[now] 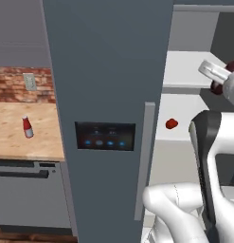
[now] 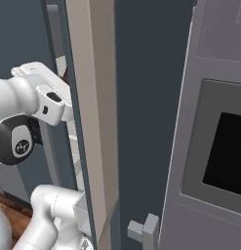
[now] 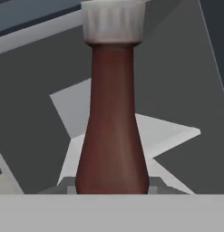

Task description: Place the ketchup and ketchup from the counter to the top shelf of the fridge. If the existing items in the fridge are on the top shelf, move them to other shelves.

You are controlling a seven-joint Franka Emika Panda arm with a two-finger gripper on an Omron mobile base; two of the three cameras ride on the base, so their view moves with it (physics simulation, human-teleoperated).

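A: What is cut off?
B: The gripper (image 1: 221,84) at the right edge; its fingers are hidden there, but the hand view shows the dark ketchup bottle (image 3: 112,136) held between them.
A: Containers?
B: Mid-right, the fridge (image 1: 109,71) holds a red lump (image 1: 171,124). Red ketchup (image 1: 27,126) stands on the counter (image 1: 23,142), left.

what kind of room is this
A rendered kitchen: a tall grey fridge standing open, a wood-grain counter holding a red ketchup bottle, and a brick backsplash.

2 ketchup bottles, 1 bright red (image 1: 27,126), 1 dark (image 3: 112,118); 1 red lump (image 1: 171,124)
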